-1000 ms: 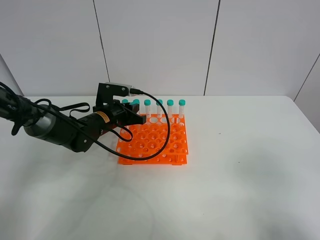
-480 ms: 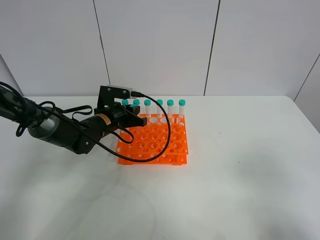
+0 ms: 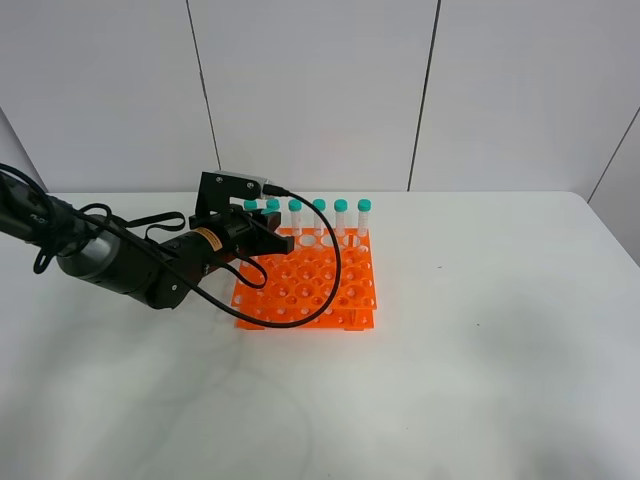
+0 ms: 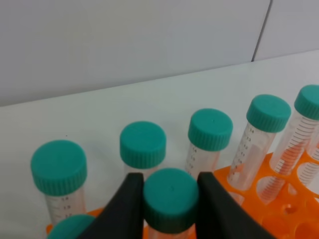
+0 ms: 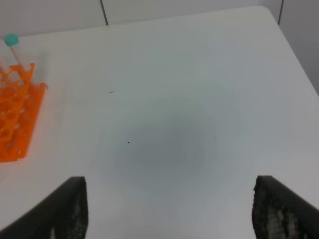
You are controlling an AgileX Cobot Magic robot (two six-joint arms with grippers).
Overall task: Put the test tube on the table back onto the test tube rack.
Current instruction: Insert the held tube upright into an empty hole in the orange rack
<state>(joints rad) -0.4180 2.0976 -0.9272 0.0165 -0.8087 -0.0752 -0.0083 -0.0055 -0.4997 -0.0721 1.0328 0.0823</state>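
Note:
My left gripper [image 3: 268, 240] hangs over the back left part of the orange test tube rack [image 3: 312, 285]. In the left wrist view the left gripper [image 4: 170, 177] is shut on the teal cap of the test tube [image 4: 171, 200], held upright just in front of the back row. Whether its tip sits in a hole is hidden. Several identical teal-capped tubes [image 3: 318, 213] stand in the rack's back row, also seen in the left wrist view [image 4: 210, 130]. My right gripper [image 5: 169, 209] is open and empty over bare table [image 5: 174, 114], far from the rack [image 5: 12, 124].
The left arm's black cable [image 3: 330, 275] loops over the rack's middle. One more teal cap [image 4: 70, 228] stands close beside the left finger. The white table [image 3: 480, 360] stretches wide to the right and front of the rack. A grey panelled wall [image 3: 320, 90] stands behind.
The left gripper has shifted slightly down toward the rack with the tube. It has hardly moved in the last half second.

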